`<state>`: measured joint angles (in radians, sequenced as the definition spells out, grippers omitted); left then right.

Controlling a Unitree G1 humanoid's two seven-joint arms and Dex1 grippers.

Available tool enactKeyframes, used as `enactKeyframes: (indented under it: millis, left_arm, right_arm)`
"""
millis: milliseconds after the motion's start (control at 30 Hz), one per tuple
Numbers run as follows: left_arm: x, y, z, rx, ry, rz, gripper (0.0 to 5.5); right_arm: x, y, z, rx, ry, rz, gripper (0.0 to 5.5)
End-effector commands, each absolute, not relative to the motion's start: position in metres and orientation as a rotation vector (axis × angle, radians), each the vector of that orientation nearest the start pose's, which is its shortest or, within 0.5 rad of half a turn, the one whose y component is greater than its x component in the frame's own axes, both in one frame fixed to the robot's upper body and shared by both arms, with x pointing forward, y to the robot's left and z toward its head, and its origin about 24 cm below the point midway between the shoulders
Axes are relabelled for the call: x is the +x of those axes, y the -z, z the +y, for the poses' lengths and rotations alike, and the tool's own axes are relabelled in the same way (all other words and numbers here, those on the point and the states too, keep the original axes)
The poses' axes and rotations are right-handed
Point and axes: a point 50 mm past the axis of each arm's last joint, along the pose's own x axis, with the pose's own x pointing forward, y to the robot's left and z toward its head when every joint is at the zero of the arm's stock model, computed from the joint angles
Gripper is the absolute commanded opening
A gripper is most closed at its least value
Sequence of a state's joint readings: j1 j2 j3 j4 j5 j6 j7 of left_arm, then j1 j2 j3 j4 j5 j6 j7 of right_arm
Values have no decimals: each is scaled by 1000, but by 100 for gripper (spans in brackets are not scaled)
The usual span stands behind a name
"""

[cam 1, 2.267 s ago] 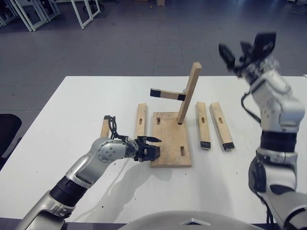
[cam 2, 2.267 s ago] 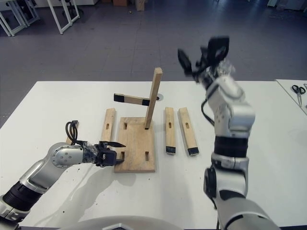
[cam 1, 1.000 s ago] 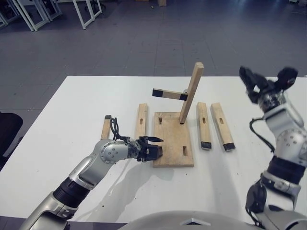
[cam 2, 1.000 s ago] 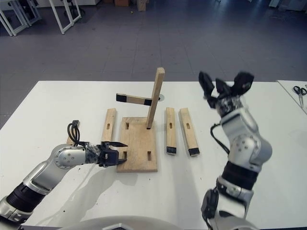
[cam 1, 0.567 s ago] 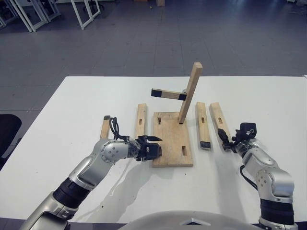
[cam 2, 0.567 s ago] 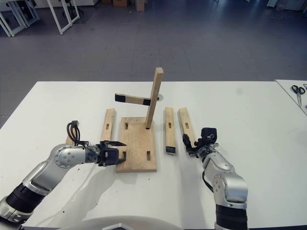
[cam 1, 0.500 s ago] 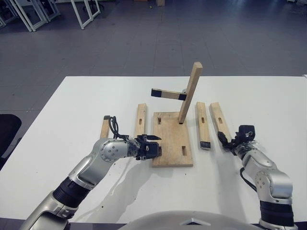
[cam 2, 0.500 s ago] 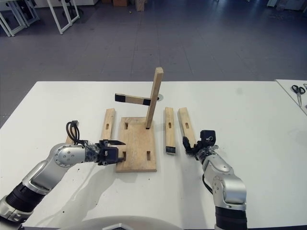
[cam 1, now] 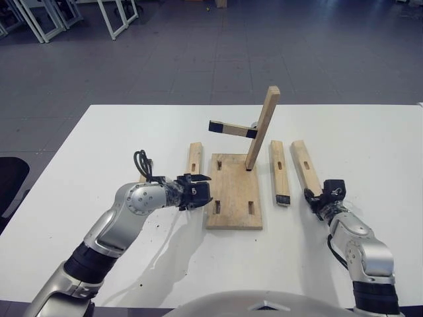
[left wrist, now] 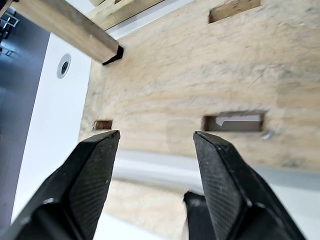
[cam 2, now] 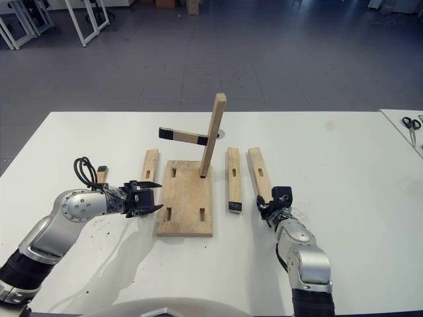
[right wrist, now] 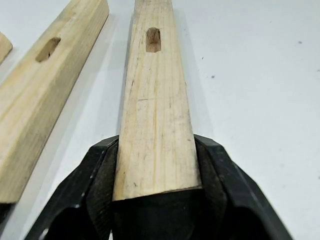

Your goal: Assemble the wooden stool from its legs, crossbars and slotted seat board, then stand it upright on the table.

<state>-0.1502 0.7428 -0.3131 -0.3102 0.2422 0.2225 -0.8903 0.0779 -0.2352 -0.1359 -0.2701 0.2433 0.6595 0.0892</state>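
Note:
The slotted seat board (cam 1: 234,198) lies flat mid-table. One leg (cam 1: 263,127) stands tilted in its far slot, a black-tipped crossbar (cam 1: 230,129) sticking out of it to the left. Three loose legs lie flat: one (cam 1: 194,158) left of the board, two (cam 1: 279,170) (cam 1: 304,164) to its right. My left gripper (cam 1: 195,191) is open just off the board's left edge, nothing between its fingers (left wrist: 92,185). My right gripper (cam 1: 324,196) is shut on the near end of the rightmost leg (right wrist: 155,115), with its fingers (right wrist: 212,182) against both sides.
A short black-tipped wooden piece (cam 2: 101,174) lies on the table behind my left arm. Scissors (cam 2: 411,123) rest on a second table at the far right. The white table (cam 1: 86,165) has free room on both sides and in front of the board.
My right arm came down from high in the air and closed its gripper round the near end of the rightmost leg. My left gripper drew back left, off the board's edge.

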Motion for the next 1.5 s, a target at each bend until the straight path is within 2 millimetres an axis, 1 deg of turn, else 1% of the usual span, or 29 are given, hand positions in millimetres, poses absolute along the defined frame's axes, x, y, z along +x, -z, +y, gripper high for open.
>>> enactKeyframes:
  millis: [33,133,200,233,300,400,500,533,567,633,700,767,800,833,900,1000,1033,1067,1200,1367,1500]
  left_arm:
    - [238,-74,168,991,1066,306,275]
    - [233,-61,161,955,1095,320,275]
    - [230,-54,158,932,1112,324,275]
    - [229,-53,156,926,1120,320,275]
    - [227,-53,151,912,1150,292,275]
    - [227,-52,128,917,1212,216,275]
    - [227,-49,106,878,1236,168,275]
    - [227,-48,101,869,1243,163,275]
    - [227,-50,100,847,1239,156,275]
    - [229,-63,110,797,1198,155,275]
    - [234,-83,125,704,1147,155,275]
    - [237,-104,134,554,1112,136,275]
    - [237,-114,136,420,1100,117,275]
    - [237,-121,138,320,1099,103,275]
    - [239,-138,134,-17,1090,64,275]
    - [241,-154,127,-473,1124,54,325]
    - [240,-160,125,-579,1138,42,350]
    - [241,-165,124,-664,1144,32,363]
    - [243,-177,121,-848,1121,41,429]
    - [247,-175,122,-922,1077,97,438]
    - [246,-185,121,-968,1131,75,438]
  right_arm:
    - [255,-90,-212,73,-33,154,202]
    - [268,-123,-206,99,-105,10,202]
    - [274,-151,-200,126,-168,-103,202]
    - [277,-165,-196,144,-209,-159,202]
    - [279,-186,-188,170,-284,-238,202]
    - [282,-204,-182,220,-358,-293,202]
    - [284,-211,-179,253,-414,-311,202]
    - [285,-213,-178,265,-433,-313,202]
    - [285,-214,-177,297,-471,-307,202]
    - [283,-212,-174,365,-559,-276,202]
    - [279,-208,-175,412,-621,-235,202]
    - [276,-202,-175,428,-677,-189,202]
    - [273,-199,-174,450,-716,-169,202]
    - [272,-197,-173,464,-743,-156,202]
    - [266,-193,-168,491,-823,-130,202]
    - [255,-182,-155,532,-951,-62,202]
    - [252,-178,-150,550,-999,-36,202]
    - [248,-176,-146,571,-1047,-19,202]
    - [237,-172,-137,627,-1172,17,202]
    - [226,-172,-136,650,-1292,42,202]
    - [218,-165,-138,672,-1353,100,202]
